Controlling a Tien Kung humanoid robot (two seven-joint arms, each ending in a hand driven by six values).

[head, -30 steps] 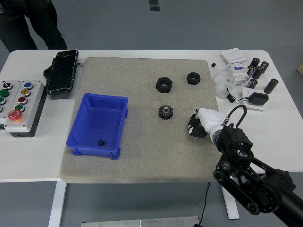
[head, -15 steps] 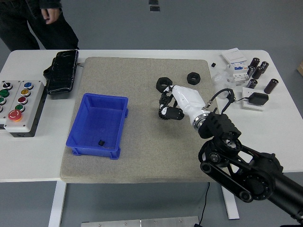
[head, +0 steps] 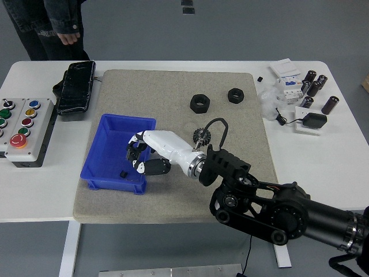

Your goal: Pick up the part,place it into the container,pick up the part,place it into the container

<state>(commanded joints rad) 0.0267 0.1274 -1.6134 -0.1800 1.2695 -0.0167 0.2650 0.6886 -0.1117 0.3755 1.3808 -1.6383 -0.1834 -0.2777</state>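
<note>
The right hand [head: 138, 154] hangs over the blue container [head: 109, 151], fingers curled; whether they clamp anything I cannot tell. One small black part [head: 123, 173] lies inside at 6 o'clock, and the gear [head: 202, 136] sits on the mat at the container's 3 o'clock.

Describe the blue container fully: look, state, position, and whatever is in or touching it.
The blue container is an open-topped rectangular bin, seemingly plastic, with sloped walls and a rim lip. It sits upright on the left part of the grey mat, slightly skewed to its edges. One small black part lies on its floor near the front wall. The right hand reaches over its right rim, fingers curled; contact cannot be judged.
</note>
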